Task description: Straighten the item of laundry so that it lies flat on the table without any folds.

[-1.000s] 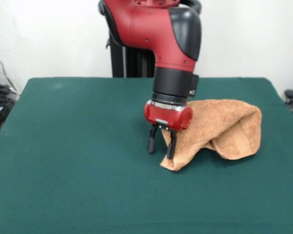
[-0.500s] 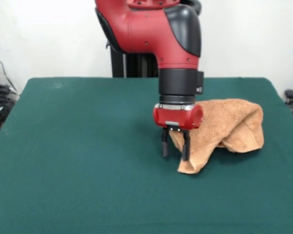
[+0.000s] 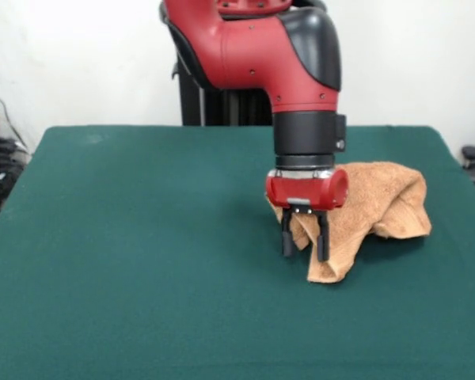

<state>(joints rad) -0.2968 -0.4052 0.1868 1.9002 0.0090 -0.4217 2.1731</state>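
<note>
Dark green felt worktop (image 3: 127, 237) carries a crumpled orange-tan terry towel (image 3: 372, 210); the red arm's end effector (image 3: 303, 237), pinching its corner, should probably pull low and steady.

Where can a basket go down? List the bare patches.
The table is bare all along the picture's left, from the tool to the edge, and across the near strip below the towel. The right side is crowded: towel bunched up, arm above it.

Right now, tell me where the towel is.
In the front view, the towel lies bunched on the table's right half, its left part at the gripper.
</note>
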